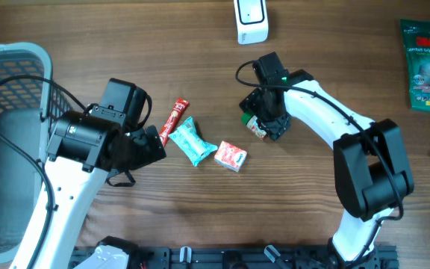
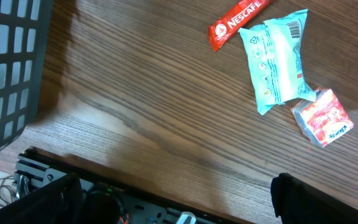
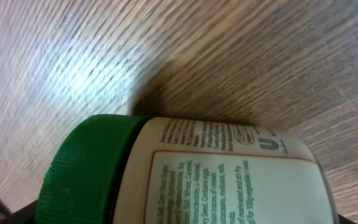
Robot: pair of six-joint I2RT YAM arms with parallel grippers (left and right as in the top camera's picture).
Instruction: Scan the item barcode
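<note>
**Right arm at jar, below scanner; left arm idle**

Landmark = white scanner (image 1: 251,21) at the far table edge. All places are given from it.

- Jar (image 1: 255,128), the task item: near the scanner, just toward the robot's side of it. It lies on its side on the wooden table (image 1: 200,217). The right wrist view fills with its pale printed label (image 3: 229,180), with the ribbed green lid (image 3: 79,168) at the left end. Small text is visible on the label; no barcode can be made out.
- Right gripper (image 1: 269,118): directly over the jar, on the robot's side of the scanner. It is clenched on the jar.
- Left gripper (image 1: 151,146): well left of the scanner and nearer the robot. Released, jaws spread wide with nothing between them. Two dark fingers show at the bottom of the left wrist view, one at each side.
- Nescafé stick (image 1: 175,119), teal snack packet (image 1: 193,141) and small red box (image 1: 231,156): in a loose diagonal row left of the scanner and nearer the robot. The packet touches the box, and its barcode faces up in the left wrist view.
- Grey basket (image 1: 13,56): far left of the scanner.
- Green pouch (image 1: 427,66): far right of the scanner.
</note>
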